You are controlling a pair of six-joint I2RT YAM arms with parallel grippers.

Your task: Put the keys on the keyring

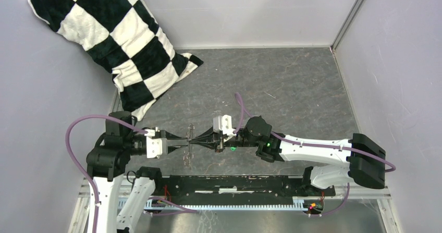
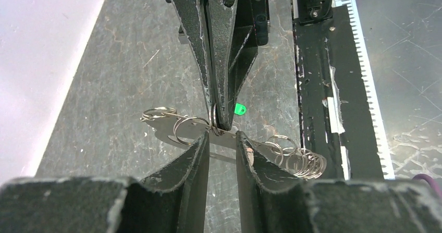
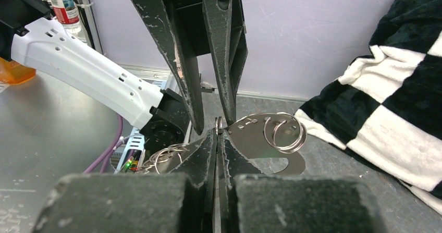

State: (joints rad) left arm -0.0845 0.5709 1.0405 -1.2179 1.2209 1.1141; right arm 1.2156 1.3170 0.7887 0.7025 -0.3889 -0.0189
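Observation:
The keyring [image 1: 188, 157] is a flat silvery loop plate with several wire rings strung along it, held on edge above the grey table between both grippers. In the left wrist view [image 2: 168, 132] it lies across my left gripper [image 2: 223, 138], whose jaws stand a narrow gap apart on it. My right gripper [image 3: 219, 134] is shut on one thin wire ring at the plate's [image 3: 255, 139] top edge. The two grippers meet tip to tip [image 1: 191, 140]. Only the key's green tag [image 2: 239, 109] [image 1: 233, 148] shows, low beside the right gripper's fingers; its metal part is hidden.
A black-and-white checkered pillow [image 1: 120, 45] leans in the far left corner and fills the right of the right wrist view [image 3: 396, 87]. A black rail [image 1: 234, 183] runs along the near table edge. Grey walls close the left, back and right.

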